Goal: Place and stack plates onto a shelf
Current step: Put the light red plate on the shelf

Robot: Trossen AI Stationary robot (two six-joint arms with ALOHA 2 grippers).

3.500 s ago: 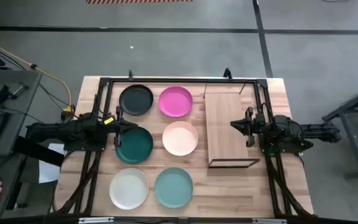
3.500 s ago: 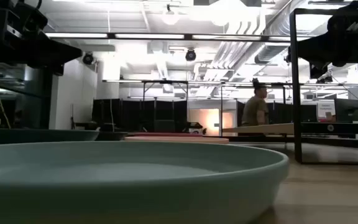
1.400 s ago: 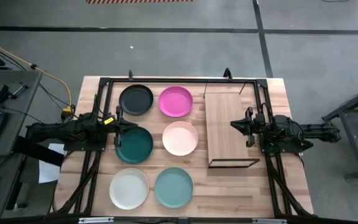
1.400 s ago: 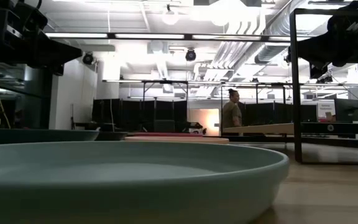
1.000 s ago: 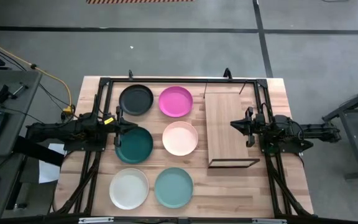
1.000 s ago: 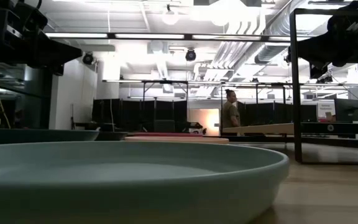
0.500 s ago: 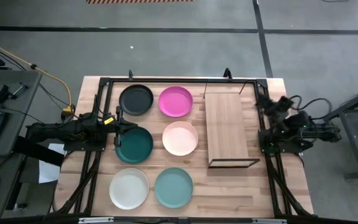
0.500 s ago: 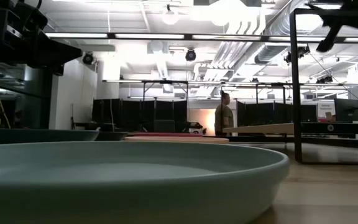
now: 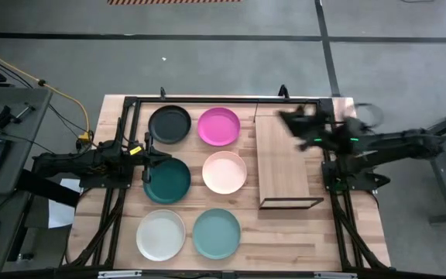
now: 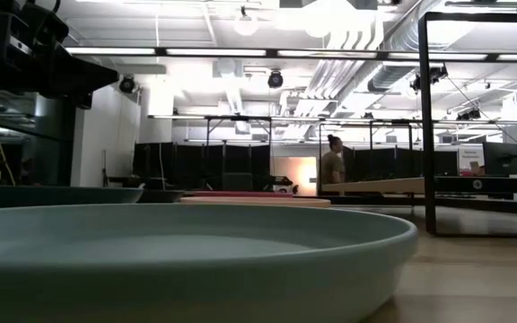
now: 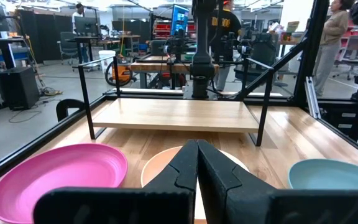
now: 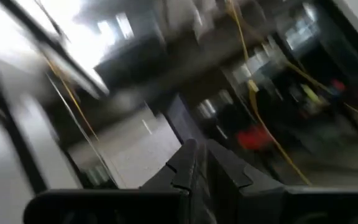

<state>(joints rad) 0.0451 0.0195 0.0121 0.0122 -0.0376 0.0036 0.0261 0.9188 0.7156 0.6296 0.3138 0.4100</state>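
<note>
Six plates lie flat on the table in two columns in the high view: black [image 9: 169,124], magenta pink [image 9: 219,126], dark green [image 9: 167,180], pale peach [image 9: 224,172], cream white [image 9: 161,234], light teal [image 9: 216,232]. The shelf [image 9: 281,159], a light-wood board on a dark wire frame, stands to their right with nothing on it. My left gripper [image 9: 147,149] hovers shut at the dark green plate's far-left rim. My right gripper [image 9: 289,120] is raised and blurred over the shelf's far end; its fingers [image 12: 194,158] are shut on nothing.
A dark metal frame [image 9: 223,100] runs around the table's far edge and sides. In the left wrist view the shelf [image 11: 176,115] stands beyond the pink [image 11: 55,180], peach [image 11: 160,171] and teal [image 11: 334,180] plates. A person [image 10: 332,161] stands far off in the room.
My right gripper has risen from the shelf's right side and swung toward the table's far edge, then left over the shelf's far end, moving fast enough to blur. My left arm and all plates have stayed put. A person walks in the room behind.
</note>
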